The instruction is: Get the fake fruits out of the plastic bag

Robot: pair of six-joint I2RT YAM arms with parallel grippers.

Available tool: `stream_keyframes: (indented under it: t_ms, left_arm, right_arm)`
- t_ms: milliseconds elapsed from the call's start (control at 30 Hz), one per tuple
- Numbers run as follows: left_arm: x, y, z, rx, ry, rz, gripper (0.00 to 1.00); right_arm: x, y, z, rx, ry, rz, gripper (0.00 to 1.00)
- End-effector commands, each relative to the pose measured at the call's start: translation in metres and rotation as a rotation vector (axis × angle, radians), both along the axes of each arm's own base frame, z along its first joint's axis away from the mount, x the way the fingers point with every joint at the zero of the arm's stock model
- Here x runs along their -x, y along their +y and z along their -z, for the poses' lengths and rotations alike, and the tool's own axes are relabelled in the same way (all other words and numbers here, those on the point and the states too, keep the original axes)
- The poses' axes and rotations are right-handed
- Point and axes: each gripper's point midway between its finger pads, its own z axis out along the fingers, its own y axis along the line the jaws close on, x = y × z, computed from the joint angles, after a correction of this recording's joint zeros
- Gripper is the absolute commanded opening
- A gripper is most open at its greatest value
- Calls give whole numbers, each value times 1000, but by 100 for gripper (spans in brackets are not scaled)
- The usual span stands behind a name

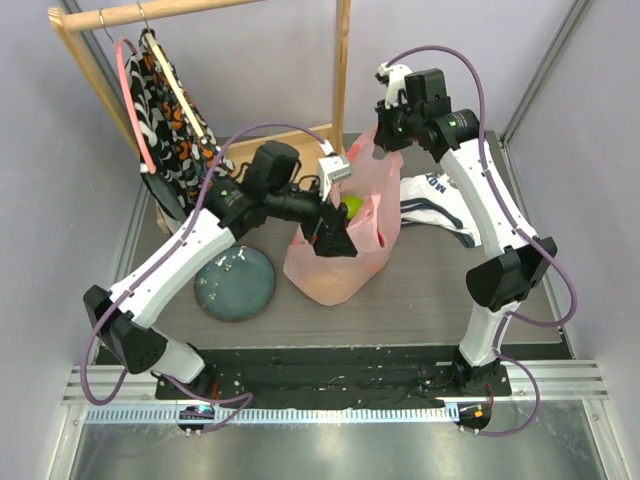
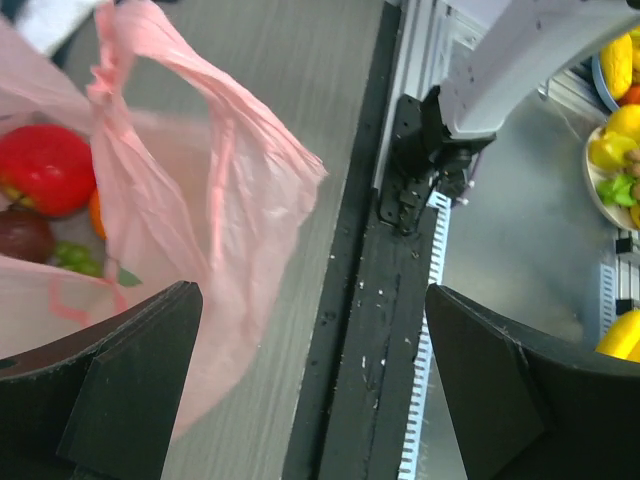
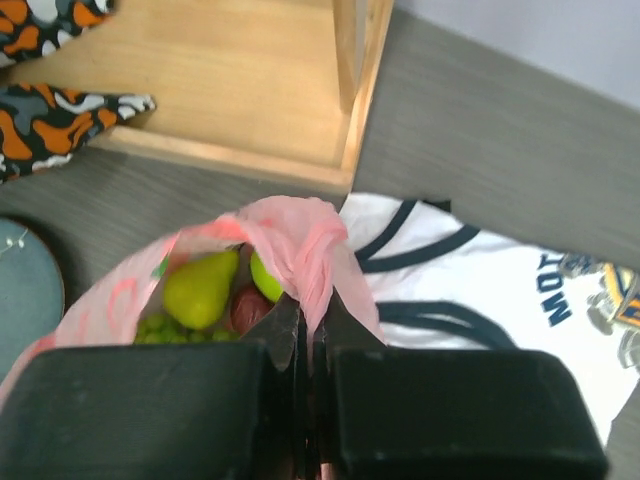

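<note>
The right tool (image 3: 305,325), jaws pressed together on a gathered loop handle (image 3: 300,235) of the pink plastic bag (image 1: 335,275), holds that side of the bag lifted above the bench (image 1: 430,300). The left tool (image 2: 310,295), jaws spread wide and gripping nothing, hangs at the bag's open mouth with the film close by one finger. Inside, the fake fruits (image 3: 190,300) lie heaped at the bottom: a green pear-shaped piece (image 3: 205,280), a green apple (image 3: 265,275), a dark purple fruit (image 2: 22,235), a red apple (image 2: 45,165), a sliver of an orange (image 2: 97,215) and green grapes (image 3: 160,328). The bag stands mid-bench between a blue-grey plate (image 1: 235,283) and a white-and-navy cloth (image 1: 440,205), in front of a wooden rack (image 1: 340,60). The film looks thin, limp and crinkly, likely to fold over the fruit unless the handle is held taut, and the bunched handle seems the sound place to hold it. The fruits appear light, hard and glossy, so liable to slip or roll. A round one is best taken across its middle and the grapes around the body of the cluster, uppermost pieces first.
</note>
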Motion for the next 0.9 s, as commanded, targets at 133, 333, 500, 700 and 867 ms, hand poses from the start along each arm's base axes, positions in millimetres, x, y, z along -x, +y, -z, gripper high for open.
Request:
stream_keyframes:
  t_ms: [133,333,500,700,867]
  left_arm:
    - [12,-3,-25,42,-37,-3,100]
    - [-13,-22,-31,109,0,-139,100]
    - [-32,-54,-41,146,-40,-186,100]
    - [-32,-96,-23,105,-19,-148,98]
    - [-42,-111,8,22,-10,-177,91]
  right_arm:
    - [25,15,-4,-91,27,-58,1]
    - [25,-1,5,-20,11,-19,1]
    - [26,-1,9,-19,15,-15,1]
    - [20,-4,5,-5,-9,-7,1]
    - [18,-8,1,-9,-18,1,1]
